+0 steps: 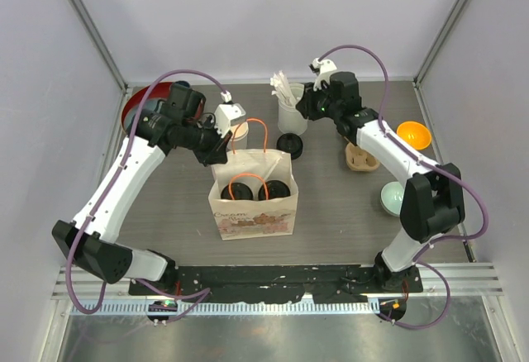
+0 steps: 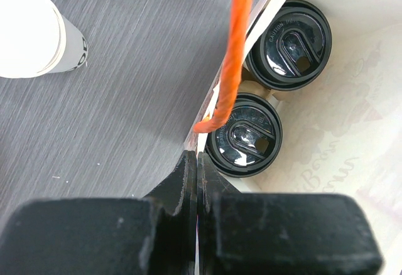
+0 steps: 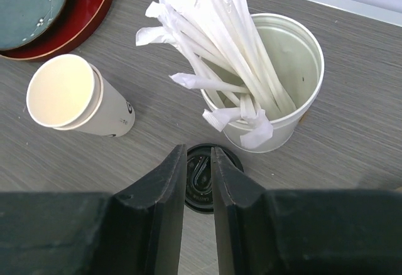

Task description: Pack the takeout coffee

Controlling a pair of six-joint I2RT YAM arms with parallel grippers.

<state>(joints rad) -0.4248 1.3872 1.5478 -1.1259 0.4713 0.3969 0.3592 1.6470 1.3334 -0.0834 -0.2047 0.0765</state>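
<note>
PACKING STATION: Seen from above, the left gripper (image 1: 221, 151) is clenched on the far left corner of a paper bag (image 1: 254, 213) standing mid-table. The bag's front bears a word that reads "Cream", with smaller script below too fine to make out. 2 lidded cups (image 1: 240, 190) sit side by side inside the bag. The right gripper (image 1: 299, 118) hangs beside a white canister (image 1: 289, 121) of wrapped sticks. A loose lid (image 1: 290, 145) lies on the table just in front of the canister, and a tan pulp carrier (image 1: 361, 158) sits to the right, near an orange bowl (image 1: 413, 135). In the left wrist view, the fingers press together on the bag's edge and an orange handle (image 2: 232, 68) crosses the frame. Both black cup lids show below, the upper one embossed "CAUTION". An open cup (image 2: 28, 27) stands apart on the grey table (image 2: 125, 99), its dark side print too blurred to read. In the right wrist view, the fingers stand a narrow gap apart over the loose lid, which shows through the gap. They do not grasp it. The open cup stands left of the canister, near a red tray (image 3: 88, 24).
</note>
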